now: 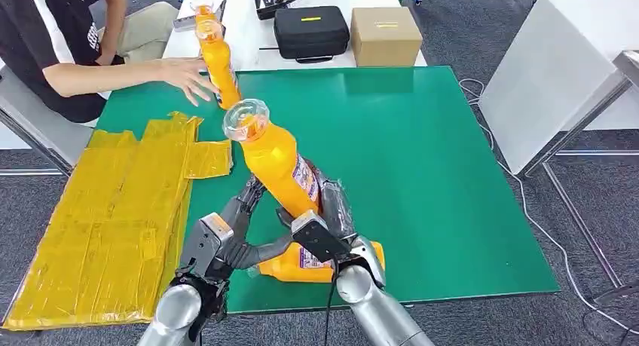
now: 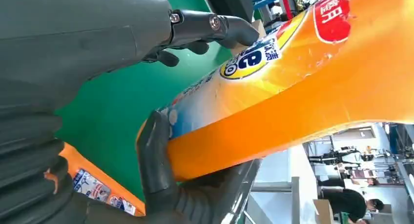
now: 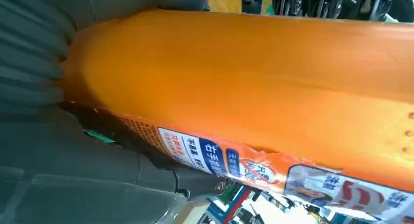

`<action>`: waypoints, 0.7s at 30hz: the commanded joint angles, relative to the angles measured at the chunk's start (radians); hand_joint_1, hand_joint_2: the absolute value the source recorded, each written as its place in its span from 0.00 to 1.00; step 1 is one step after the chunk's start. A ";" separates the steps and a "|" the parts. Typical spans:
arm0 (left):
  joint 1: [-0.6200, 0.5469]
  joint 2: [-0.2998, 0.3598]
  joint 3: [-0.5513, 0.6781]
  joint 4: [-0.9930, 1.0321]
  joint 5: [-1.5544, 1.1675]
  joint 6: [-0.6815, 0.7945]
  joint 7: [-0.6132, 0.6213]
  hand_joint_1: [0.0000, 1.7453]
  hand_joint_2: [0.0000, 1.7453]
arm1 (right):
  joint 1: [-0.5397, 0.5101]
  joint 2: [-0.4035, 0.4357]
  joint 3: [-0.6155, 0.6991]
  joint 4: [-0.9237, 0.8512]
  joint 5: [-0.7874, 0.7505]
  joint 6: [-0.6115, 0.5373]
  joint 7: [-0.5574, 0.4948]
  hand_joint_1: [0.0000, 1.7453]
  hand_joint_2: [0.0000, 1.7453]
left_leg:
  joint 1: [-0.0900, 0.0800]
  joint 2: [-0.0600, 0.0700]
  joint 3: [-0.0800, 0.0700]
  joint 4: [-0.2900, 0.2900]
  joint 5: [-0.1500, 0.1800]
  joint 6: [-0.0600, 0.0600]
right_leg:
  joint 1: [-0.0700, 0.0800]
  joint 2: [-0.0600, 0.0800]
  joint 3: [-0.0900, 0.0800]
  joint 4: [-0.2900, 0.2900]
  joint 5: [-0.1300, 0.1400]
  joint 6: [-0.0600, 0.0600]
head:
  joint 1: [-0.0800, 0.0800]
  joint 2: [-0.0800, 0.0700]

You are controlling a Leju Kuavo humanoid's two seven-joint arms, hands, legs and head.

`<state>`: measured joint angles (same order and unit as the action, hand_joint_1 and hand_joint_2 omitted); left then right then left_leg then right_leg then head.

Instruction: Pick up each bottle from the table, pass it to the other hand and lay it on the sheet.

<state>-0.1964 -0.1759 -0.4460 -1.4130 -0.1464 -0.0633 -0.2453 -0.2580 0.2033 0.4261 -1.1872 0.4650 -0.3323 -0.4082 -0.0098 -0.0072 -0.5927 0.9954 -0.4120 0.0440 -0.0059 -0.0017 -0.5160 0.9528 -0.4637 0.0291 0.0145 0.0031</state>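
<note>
My right hand grips an orange bottle by its lower body and holds it tilted above the green table, clear cap up and to the left. The bottle's labelled side lies across that hand's palm. My left hand reaches around the same bottle from the left with its fingers stretched and apart. Its thumb touches the bottle's base. A second orange bottle lies on the table under both hands. The yellow sheet lies spread at the left.
At the far left a seated person's hand rests by a third upright orange bottle. A black case and a cardboard box sit on the white table behind. The green table's front edge runs just below my hands.
</note>
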 commanded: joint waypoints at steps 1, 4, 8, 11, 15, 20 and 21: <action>-0.094 0.002 -0.074 0.087 0.209 -0.040 0.070 0.00 1.00 | -0.034 0.000 0.081 0.079 0.003 0.016 -0.013 1.00 1.00 | 0.001 0.000 0.001 0.000 0.000 -0.002 | 0.001 -0.001 0.001 -0.001 0.000 -0.001 | 0.000 0.000; -0.121 -0.021 -0.048 0.151 0.400 -0.053 0.131 0.00 1.00 | -0.052 0.008 0.106 0.098 -0.002 0.012 -0.006 1.00 1.00 | 0.001 0.000 0.002 -0.001 -0.001 -0.003 | 0.001 -0.001 0.003 -0.001 -0.001 -0.001 | 0.000 0.000; -0.134 -0.023 -0.054 0.172 0.445 -0.047 0.140 0.00 1.00 | -0.056 0.008 0.114 0.099 -0.004 0.007 -0.001 1.00 1.00 | 0.001 0.001 0.003 -0.001 -0.001 -0.004 | 0.001 0.000 0.004 -0.002 -0.001 -0.001 | 0.000 0.000; -0.136 -0.023 -0.058 0.177 0.462 -0.042 0.143 0.00 1.00 | -0.057 0.004 0.116 0.095 -0.003 0.005 0.003 1.00 1.00 | 0.001 0.001 0.002 -0.001 -0.001 -0.003 | 0.000 0.000 0.003 -0.001 -0.001 -0.001 | 0.000 0.000; -0.165 -0.021 -0.095 0.213 0.509 -0.020 0.145 0.00 1.00 | -0.071 -0.001 0.132 0.112 0.000 -0.009 0.020 1.00 1.00 | 0.001 0.000 0.001 0.000 -0.001 -0.002 | 0.001 0.000 0.002 -0.001 -0.001 0.000 | 0.000 0.000; -0.185 -0.018 -0.097 0.224 0.525 -0.012 0.139 0.00 1.00 | -0.074 -0.006 0.147 0.129 0.008 -0.018 0.028 1.00 1.00 | 0.001 0.000 0.002 0.000 -0.001 -0.003 | 0.001 -0.001 0.002 -0.001 -0.001 -0.001 | 0.000 0.000; -0.185 -0.015 -0.094 0.218 0.527 -0.007 0.136 0.00 1.00 | -0.075 -0.007 0.149 0.131 0.009 -0.018 0.034 1.00 1.00 | 0.001 0.000 0.003 -0.001 -0.001 -0.004 | 0.001 -0.001 0.004 -0.001 -0.001 -0.001 | 0.000 0.000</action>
<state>-0.3143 -0.1961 -0.4784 -1.2844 0.3624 -0.0755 -0.1057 -0.2753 0.2140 0.5112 -1.1456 0.4646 -0.3437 -0.3914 -0.0097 -0.0071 -0.5938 0.9954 -0.4119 0.0439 -0.0058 -0.0017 -0.5170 0.9531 -0.4636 0.0291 0.0145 0.0031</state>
